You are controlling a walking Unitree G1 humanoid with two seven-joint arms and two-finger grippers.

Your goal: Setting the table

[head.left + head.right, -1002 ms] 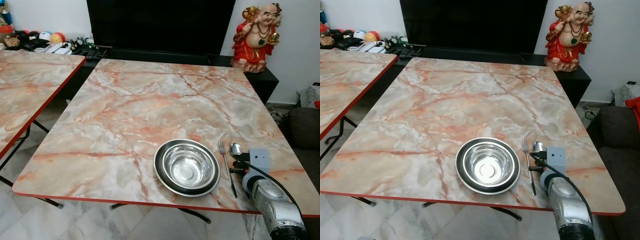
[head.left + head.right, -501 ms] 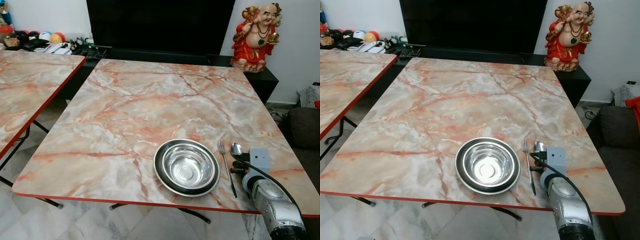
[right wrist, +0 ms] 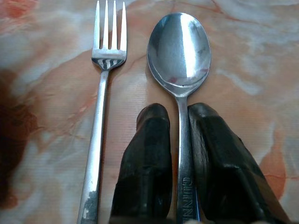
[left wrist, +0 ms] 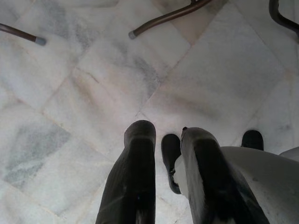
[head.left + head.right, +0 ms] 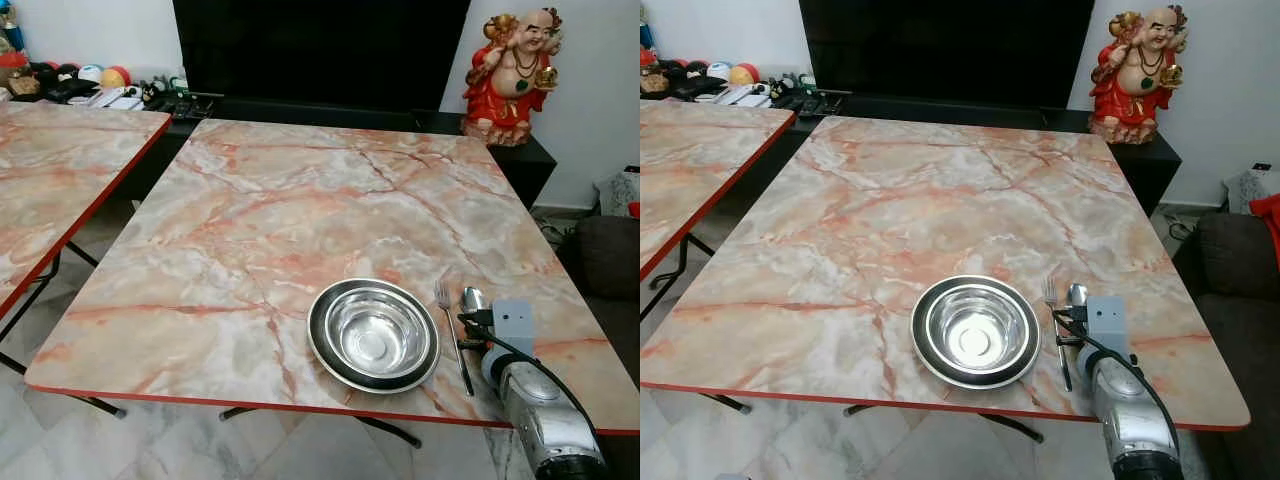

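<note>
A steel bowl [image 5: 373, 335] sits in a dark-rimmed plate [image 5: 318, 348] near the front right of the marble table [image 5: 300, 200]. A fork [image 5: 452, 335] lies just right of the plate, and a spoon [image 5: 472, 298] lies parallel beside it. My right gripper [image 3: 177, 112] rests low on the table, open around the spoon's [image 3: 180, 46] handle, one black finger on each side. The fork [image 3: 100, 116] lies apart from those fingers. My left gripper [image 4: 168, 133] hangs idle over the floor, its fingers close together and holding nothing.
A second marble table [image 5: 60, 170] stands to the left across a narrow gap. A red and gold statue [image 5: 515, 70] sits on the dark cabinet behind the table. A sofa [image 5: 610, 255] is at the right. Table legs [image 4: 163, 18] cross the tiled floor.
My right wrist has shifted slightly left, toward the fork, with the spoon still between the fingers. The bowl, plate and fork stay where they were.
</note>
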